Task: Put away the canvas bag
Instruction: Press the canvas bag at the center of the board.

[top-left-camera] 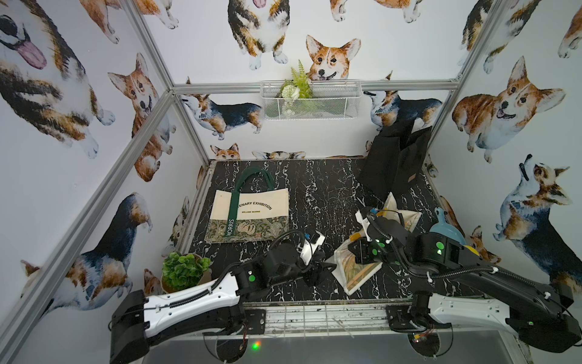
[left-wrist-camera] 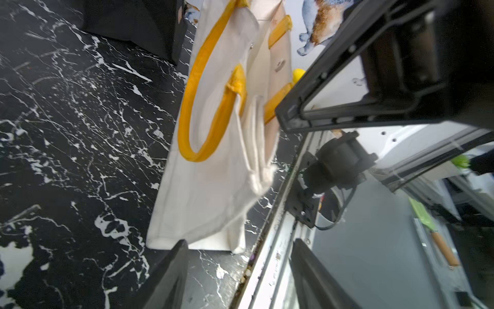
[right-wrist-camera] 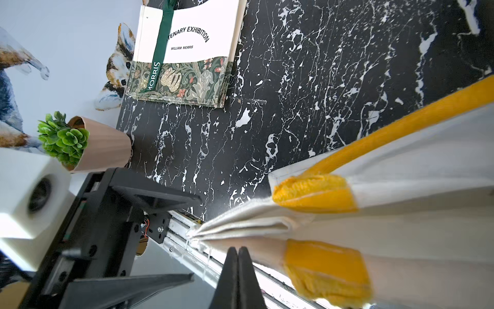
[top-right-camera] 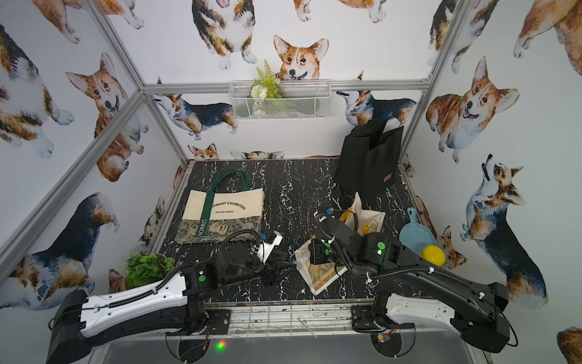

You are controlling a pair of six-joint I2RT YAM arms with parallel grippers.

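Observation:
The canvas bag is cream with yellow handles and a printed side. It hangs tilted over the front right of the black marble table, in both top views. My right gripper is shut on the bag's top edge beside a yellow handle patch. My left gripper is open just short of the bag's lower corner, with nothing between its fingers. In a top view it sits left of the bag.
A second cream tote with green handles lies flat at the left. A black fabric bin stands at the back right. A potted plant is front left, with a blue pan and a yellow object at the right. A wire basket hangs on the back wall.

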